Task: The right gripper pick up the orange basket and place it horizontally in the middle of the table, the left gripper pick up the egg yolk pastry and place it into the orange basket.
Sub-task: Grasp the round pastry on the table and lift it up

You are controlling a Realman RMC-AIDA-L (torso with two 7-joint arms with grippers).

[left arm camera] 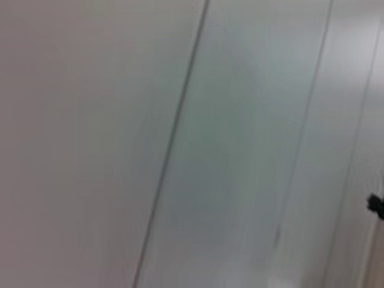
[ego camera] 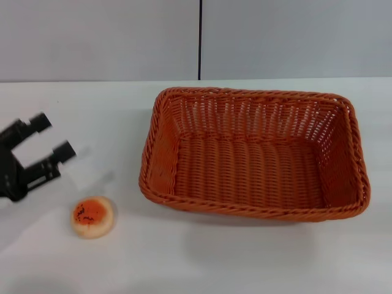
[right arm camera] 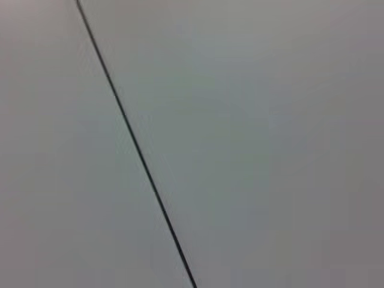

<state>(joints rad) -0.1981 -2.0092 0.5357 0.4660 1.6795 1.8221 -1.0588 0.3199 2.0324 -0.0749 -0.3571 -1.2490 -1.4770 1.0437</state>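
The orange basket (ego camera: 254,153) lies with its long side across the middle of the white table (ego camera: 202,257), open side up and empty. The egg yolk pastry (ego camera: 92,215) rests on the table to the basket's left, orange speckled face up. My left gripper (ego camera: 52,136) hovers at the left edge of the head view, above and behind the pastry, open with nothing between its fingers. The right gripper is out of view. Both wrist views show only grey wall panels.
A grey wall with a dark vertical seam (ego camera: 199,40) stands behind the table. Bare tabletop runs along the front of the basket and around the pastry.
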